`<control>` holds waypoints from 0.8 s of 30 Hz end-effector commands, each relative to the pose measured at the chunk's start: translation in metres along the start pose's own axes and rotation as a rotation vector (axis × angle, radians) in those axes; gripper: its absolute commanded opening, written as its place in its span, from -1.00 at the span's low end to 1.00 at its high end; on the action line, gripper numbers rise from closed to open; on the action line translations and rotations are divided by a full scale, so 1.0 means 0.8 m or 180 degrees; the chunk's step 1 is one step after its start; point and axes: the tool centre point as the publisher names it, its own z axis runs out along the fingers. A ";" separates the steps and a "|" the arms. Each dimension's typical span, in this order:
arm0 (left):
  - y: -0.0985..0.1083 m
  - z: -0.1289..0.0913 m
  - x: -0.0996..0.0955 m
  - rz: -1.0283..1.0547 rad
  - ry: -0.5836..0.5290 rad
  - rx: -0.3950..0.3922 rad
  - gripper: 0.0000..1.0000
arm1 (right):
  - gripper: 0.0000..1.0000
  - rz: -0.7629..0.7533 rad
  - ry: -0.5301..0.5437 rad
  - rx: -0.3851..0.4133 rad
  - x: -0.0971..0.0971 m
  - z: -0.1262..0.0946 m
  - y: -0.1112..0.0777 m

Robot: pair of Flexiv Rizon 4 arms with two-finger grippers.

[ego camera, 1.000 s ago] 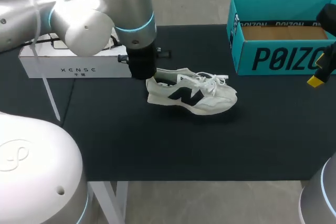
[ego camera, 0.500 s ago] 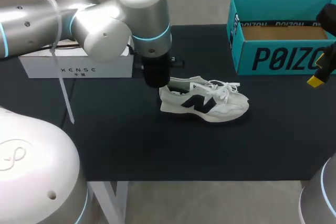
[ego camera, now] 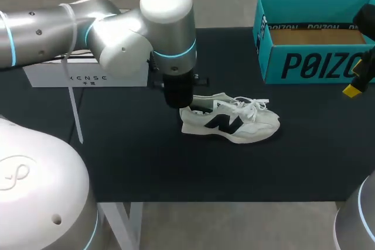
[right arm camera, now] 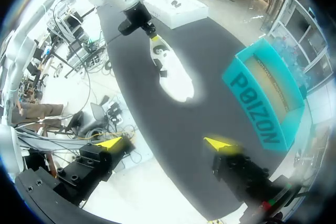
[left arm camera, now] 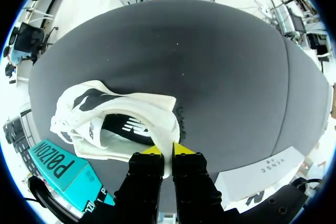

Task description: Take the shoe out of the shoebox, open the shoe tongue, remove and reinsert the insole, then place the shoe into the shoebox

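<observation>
Head above-behind, downward; left wrist near, right far; all share shoe (ego camera: 231, 124)

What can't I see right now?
Head view: the left arm hides the left gripper and the shoe's heel.
Head view: the picture's edge cuts off the shoebox's right end and most of the right gripper.
Left wrist view: the shoe's upper hides the insole's front.

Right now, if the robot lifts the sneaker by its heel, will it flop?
Probably it keeps its shape: the sneaker has a thick sole. Its heel fabric looks soft, pinched in the left gripper, so the toe may droop. The loose laces would likely dangle.
</observation>
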 end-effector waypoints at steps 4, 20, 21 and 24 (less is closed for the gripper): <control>-0.002 0.009 -0.003 0.0028 0.0056 -0.0022 1.00 | 1.00 0.0001 0.0010 0.0012 -0.002 0.000 0.001; 0.041 -0.098 0.076 -0.0891 -0.0514 -0.0073 1.00 | 1.00 0.0001 0.0010 0.0012 -0.002 0.000 0.001; 0.038 -0.101 0.085 -0.1024 -0.0620 -0.0017 1.00 | 1.00 0.0001 0.0010 0.0012 -0.002 0.000 0.001; 0.024 -0.105 0.114 -0.1396 -0.0853 0.0198 1.00 | 1.00 0.0001 0.0010 0.0012 -0.002 0.000 0.001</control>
